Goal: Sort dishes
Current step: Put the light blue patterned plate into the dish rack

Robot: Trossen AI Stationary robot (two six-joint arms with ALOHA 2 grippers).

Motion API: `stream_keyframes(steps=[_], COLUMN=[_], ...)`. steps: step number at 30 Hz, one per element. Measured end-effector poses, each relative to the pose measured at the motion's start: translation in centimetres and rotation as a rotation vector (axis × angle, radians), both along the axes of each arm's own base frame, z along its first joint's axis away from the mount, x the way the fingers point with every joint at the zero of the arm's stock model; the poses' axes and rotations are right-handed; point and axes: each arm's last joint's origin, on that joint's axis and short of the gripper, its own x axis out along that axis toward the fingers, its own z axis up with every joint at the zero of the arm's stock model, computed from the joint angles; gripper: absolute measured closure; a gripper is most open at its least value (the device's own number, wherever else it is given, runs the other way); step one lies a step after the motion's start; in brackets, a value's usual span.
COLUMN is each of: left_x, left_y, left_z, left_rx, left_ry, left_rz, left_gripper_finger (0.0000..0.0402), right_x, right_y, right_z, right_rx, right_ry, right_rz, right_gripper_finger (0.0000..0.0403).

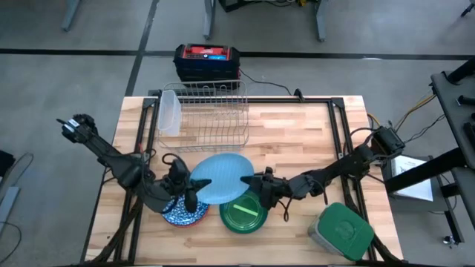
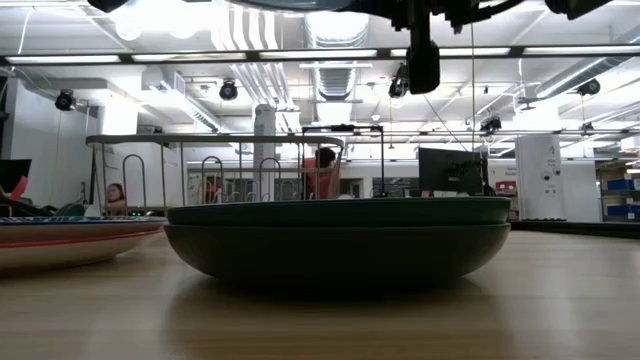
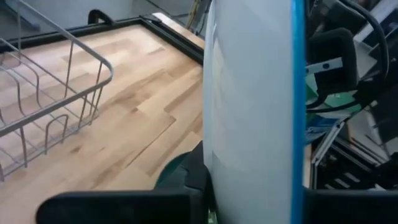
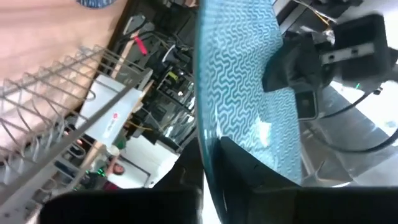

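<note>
A light blue plate (image 1: 220,178) with a wavy pattern hangs over the table's near middle, between my two grippers. My left gripper (image 1: 194,185) is shut on its left rim and my right gripper (image 1: 254,182) on its right rim. Under it, a blue patterned dish (image 1: 182,213) rests on the table at the left. To the right stands a dark green bowl (image 1: 243,215) with a lime green stick inside. The low view shows that bowl (image 2: 340,245) resting on its base. My left gripper pinches the plate's left rim (image 3: 255,180) between its two fingers, coming from the table's left. One finger lies on the pale underside; the plate hides the other. The plate is clear of the table and the dishes below. My right gripper pinches the plate's right rim (image 4: 214,155), coming level from the table's right. One finger (image 4: 255,171) lies on the patterned top face; the other shows on the plate's other side. The plate hangs clear of the table.
A wire rack (image 1: 204,115) stands at the table's far middle with a clear container (image 1: 169,111) in its left end. A grey container with a green lid (image 1: 341,231) sits at the near right corner. Bare wood lies right of the rack.
</note>
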Motion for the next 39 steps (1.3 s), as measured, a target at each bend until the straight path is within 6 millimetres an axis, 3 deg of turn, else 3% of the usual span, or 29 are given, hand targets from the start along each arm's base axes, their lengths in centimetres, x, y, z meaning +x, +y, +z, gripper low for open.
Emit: stream_keyframes(steps=[12,23,31,39], left_x=[-0.5,-2.9,-4.6,-5.4], left_y=[0.7,2.6,4.0,4.7], left_z=[0.9,2.1,3.1,3.4], left_rx=[0.101,0.128,0.165,0.297], left_ry=[-0.037,-0.054,-0.062,-0.033], left_rz=[0.100,0.193,0.225,0.272], left_gripper_finger=[0.0377,0.0377,0.0377,0.0377], right_x=[0.8,1.1,0.6,-2.3], right_y=[-2.6,-4.5,-6.8,-9.6], right_z=[0.0,-0.1,0.3,0.2], right_rx=[0.486,0.613,0.680,0.890], right_ry=[-0.142,-0.209,-0.341,-0.499], right_rz=[-0.120,-0.234,-0.460,-0.541], right_gripper_finger=[0.0249,0.0152,0.0148,0.0184])
